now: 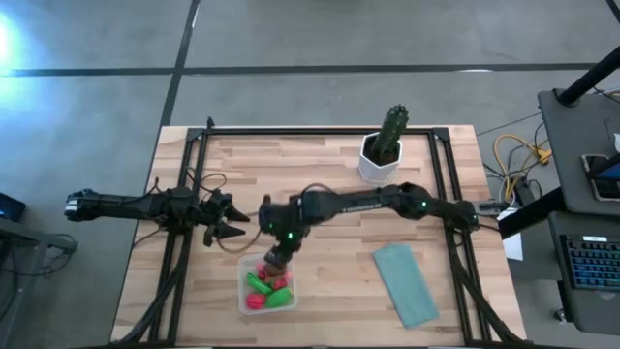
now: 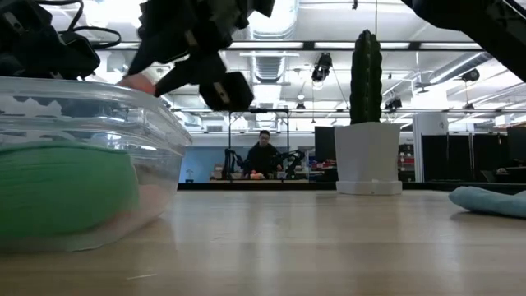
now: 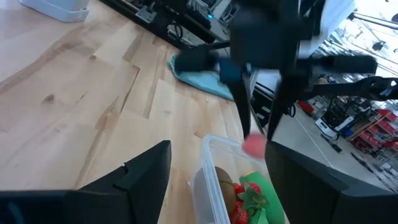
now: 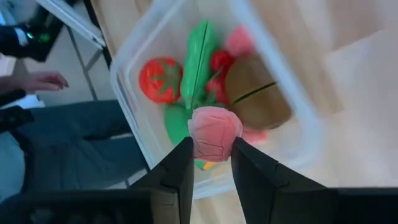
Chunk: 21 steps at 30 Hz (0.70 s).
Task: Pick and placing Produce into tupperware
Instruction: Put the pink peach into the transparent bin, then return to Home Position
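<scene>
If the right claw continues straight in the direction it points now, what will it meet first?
Probably the produce inside the tupperware: the right claw, shut on a pink piece, points down into it. Depth is unclear.

Between the dark fingers [image 4: 180,171] of the right gripper [image 4: 211,163] a pale pink piece [image 4: 214,132] is seen. Beyond it, in the clear tupperware [image 4: 124,99], a red tomato with a green top [image 4: 161,79], a long green piece [image 4: 198,57], a brown round piece with a green line [image 4: 256,92] and small pink and red bits are shown. A teal cloth [image 1: 405,283], a green cactus [image 1: 391,134] in a white pot [image 1: 376,165] and a pale wooden table [image 1: 320,174] are seen.
</scene>
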Available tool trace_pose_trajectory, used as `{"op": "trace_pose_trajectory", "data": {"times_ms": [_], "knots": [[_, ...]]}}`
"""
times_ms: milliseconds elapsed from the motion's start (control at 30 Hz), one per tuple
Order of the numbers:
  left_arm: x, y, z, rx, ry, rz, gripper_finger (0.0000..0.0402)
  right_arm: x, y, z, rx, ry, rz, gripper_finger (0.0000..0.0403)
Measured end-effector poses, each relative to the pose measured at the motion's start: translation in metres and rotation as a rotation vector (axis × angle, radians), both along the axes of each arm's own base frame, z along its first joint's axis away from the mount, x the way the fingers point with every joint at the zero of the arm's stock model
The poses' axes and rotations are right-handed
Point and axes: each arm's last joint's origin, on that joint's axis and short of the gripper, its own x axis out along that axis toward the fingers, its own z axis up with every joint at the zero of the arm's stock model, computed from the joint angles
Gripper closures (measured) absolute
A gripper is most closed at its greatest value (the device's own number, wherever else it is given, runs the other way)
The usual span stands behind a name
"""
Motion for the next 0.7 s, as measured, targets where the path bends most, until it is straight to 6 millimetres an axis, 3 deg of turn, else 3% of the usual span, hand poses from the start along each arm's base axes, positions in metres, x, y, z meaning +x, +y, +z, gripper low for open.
{"op": "trace_pose_trajectory", "data": {"times_ms": [233,467,600,700], "knots": [[0.0,0.0,0.0,0.0,0.0,0.0,0.0155,0.002,0.029,-0.016,0.0,-0.015,0.098,0.0301],[0.0,0.0,0.0,0.0,0.0,0.0,0.0155,0.001,0.036,-0.016,-0.079,-0.048,0.116,0.02],[0.0,0.0,0.0,0.0,0.0,-0.001,0.0155,0.0,0.03,-0.005,-0.096,-0.069,0.092,0.0151],[0.0,0.0,0.0,0.0,0.0,-0.001,0.0155,-0.004,0.028,0.021,-0.149,-0.164,0.076,0.0136]]}}
